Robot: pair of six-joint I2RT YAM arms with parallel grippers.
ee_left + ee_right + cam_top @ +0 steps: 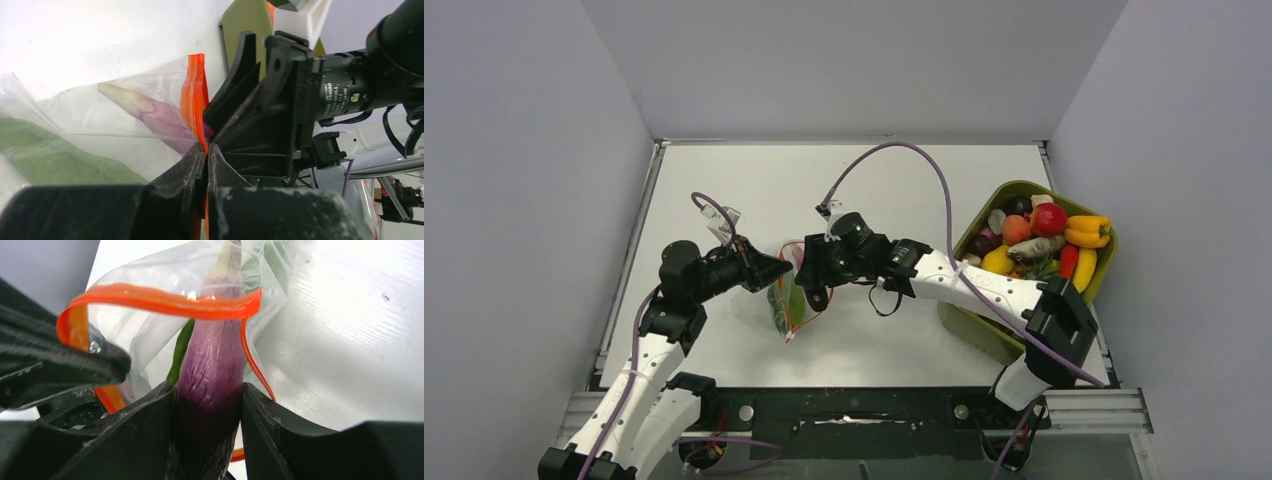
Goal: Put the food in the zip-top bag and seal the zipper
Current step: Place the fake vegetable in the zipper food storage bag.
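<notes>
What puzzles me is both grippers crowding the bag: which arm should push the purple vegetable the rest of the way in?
Right. The right gripper is shut on the purple vegetable, its tip already through the zipper. The left gripper pinches the zipper, holding the zip-top bag open.

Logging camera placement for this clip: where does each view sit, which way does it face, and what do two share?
Top external: above, behind the bases, looking down on the table; left arm and right arm meet at the zip-top bag.
Left wrist: looks along the left gripper, shut on the zipper.
Right wrist: looks along the right gripper, gripping the purple toy vegetable at the bag's mouth.
Both wrist views share zipper and vegetable.
</notes>
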